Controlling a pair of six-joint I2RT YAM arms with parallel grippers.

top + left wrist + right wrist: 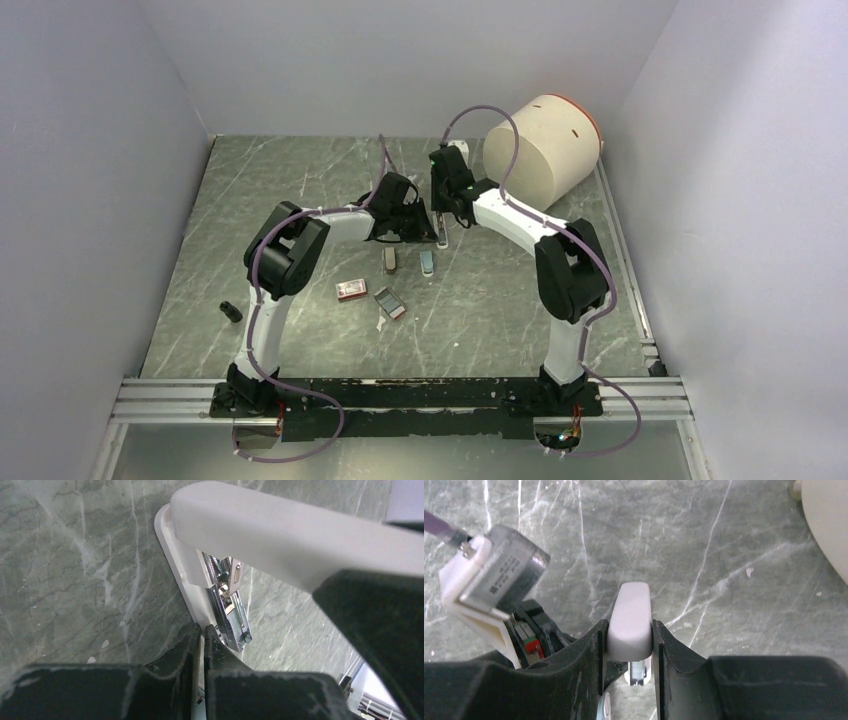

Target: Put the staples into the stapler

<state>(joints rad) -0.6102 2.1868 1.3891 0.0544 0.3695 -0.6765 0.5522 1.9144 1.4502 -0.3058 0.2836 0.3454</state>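
Right pincer [629,629]: clamped on your stapler [631,600] lid.
Left pincer [202,631]: pinching its base.
Risk: your grip slips, lid snaps shut.

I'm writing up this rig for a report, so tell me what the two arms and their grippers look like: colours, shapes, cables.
The left arm and right arm have white tubular links between bulky black joint housings, each trailed by a loose mauve cable. The left gripper and right gripper have flat black fingers, scuffed pale at the edges.
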